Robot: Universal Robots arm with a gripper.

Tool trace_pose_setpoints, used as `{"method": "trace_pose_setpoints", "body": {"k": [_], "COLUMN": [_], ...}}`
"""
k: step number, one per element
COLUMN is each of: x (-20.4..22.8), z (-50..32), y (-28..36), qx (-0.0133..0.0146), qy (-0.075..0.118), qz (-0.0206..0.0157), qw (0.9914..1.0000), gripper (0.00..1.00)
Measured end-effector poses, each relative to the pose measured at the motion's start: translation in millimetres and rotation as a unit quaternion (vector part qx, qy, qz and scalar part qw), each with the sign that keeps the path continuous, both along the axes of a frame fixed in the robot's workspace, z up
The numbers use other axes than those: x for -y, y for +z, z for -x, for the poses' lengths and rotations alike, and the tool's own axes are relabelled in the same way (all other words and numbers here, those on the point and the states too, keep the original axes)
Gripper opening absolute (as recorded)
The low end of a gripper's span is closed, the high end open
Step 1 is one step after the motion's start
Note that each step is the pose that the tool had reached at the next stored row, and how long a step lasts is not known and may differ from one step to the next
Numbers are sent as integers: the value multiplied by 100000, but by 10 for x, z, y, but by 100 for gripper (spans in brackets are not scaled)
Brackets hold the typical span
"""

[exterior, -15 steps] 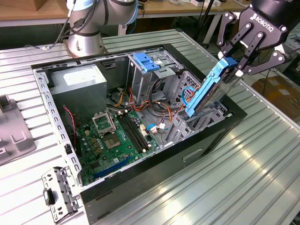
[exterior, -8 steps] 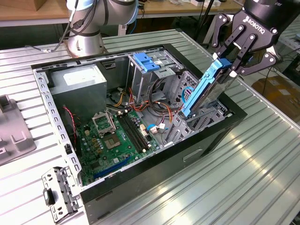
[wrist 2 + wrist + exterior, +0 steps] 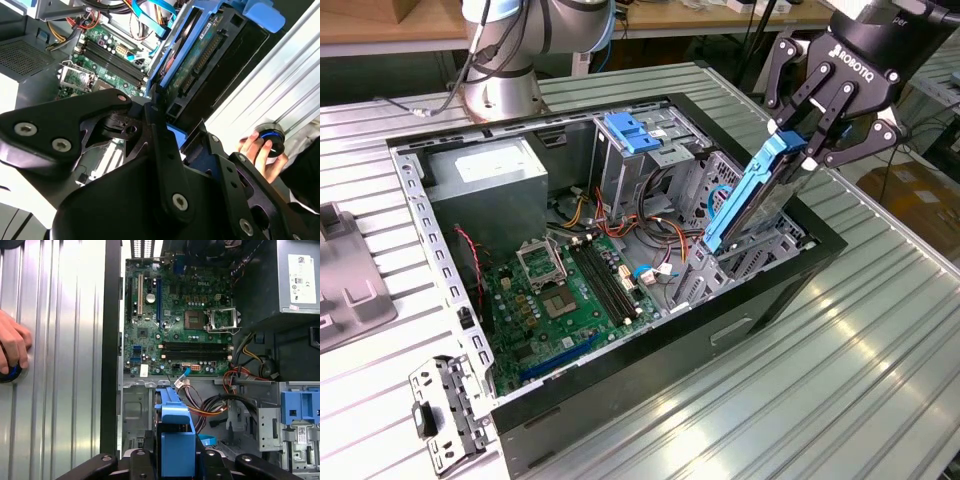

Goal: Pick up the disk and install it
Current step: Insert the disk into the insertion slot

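The disk is a flat drive in blue plastic side rails. It stands steeply tilted over the drive bay at the exterior view's right side of the open computer case, with its lower end down among the bay's metal walls. My gripper is shut on its raised upper end. In the second wrist view the disk's circuit-board face shows beyond the black fingers. In the first wrist view a blue rail runs out from between the fingers.
Inside the case lie a green motherboard, a grey power-supply box, loose cables and a metal cage with a blue latch. A loose metal bracket lies on the ribbed table. A person's hand rests on a round knob.
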State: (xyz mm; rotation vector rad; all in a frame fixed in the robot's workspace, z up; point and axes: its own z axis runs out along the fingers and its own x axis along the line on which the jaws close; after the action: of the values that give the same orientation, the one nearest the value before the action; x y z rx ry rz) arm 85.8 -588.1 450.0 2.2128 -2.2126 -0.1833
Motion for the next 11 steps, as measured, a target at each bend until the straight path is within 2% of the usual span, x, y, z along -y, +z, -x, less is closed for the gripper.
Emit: {"method": "trace_pose_setpoints", "body": {"k": [11], "x": [0], "z": [7], "y": [-104], "qx": [2], "qy": [174], "qz": [-2], "qw": [100000], "gripper": [37]}}
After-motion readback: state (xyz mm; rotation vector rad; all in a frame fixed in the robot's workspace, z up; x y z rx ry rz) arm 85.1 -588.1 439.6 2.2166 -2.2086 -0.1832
